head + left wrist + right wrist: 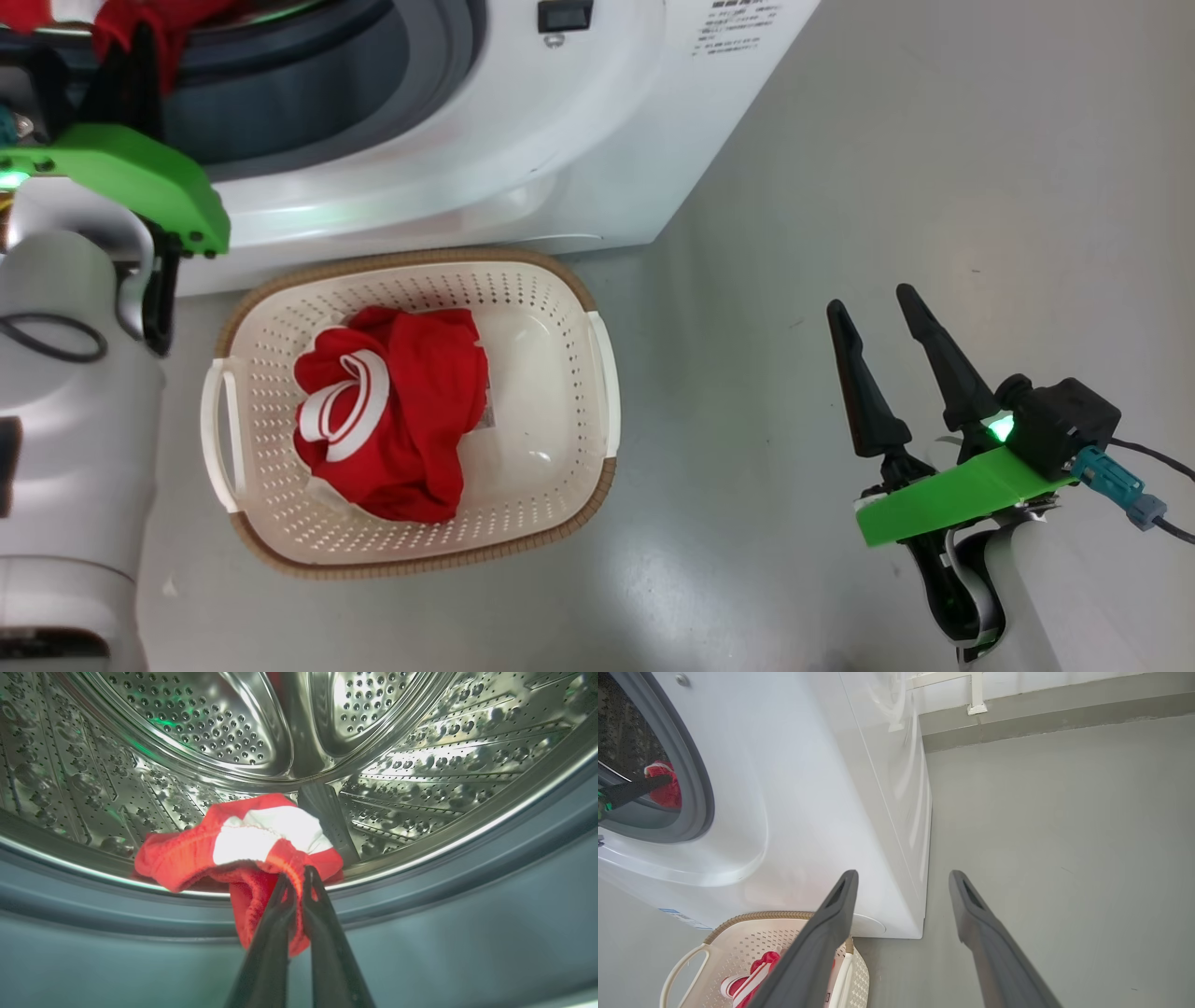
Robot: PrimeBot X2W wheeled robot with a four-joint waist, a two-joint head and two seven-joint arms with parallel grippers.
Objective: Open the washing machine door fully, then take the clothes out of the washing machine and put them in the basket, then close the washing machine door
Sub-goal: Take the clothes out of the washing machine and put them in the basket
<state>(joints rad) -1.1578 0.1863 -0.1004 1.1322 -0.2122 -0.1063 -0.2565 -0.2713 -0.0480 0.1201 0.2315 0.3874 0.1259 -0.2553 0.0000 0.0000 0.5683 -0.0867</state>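
Now: red garment [243, 840], white panel, draped over drum lip [467, 838] | left pincer [299, 879] clamped on its hem | second red garment [392, 411] heaped in basket [420, 261] middle | right pincer [868, 299] apart above bare floor [934, 140], right of basket

The washing machine [485, 140] is glossy white, with a grey gasket [420, 896] and a silvery drum [187, 723] dotted with holes. Near it, the cream basket [560, 308], perforated and brown-rimmed, holds a red garment [411, 439] with curved white stripes, while the drum garment [187, 858] is red with a white panel. The left gripper [299, 877] and right gripper [870, 301] have black fingers, and the floor [934, 140] is pale grey.
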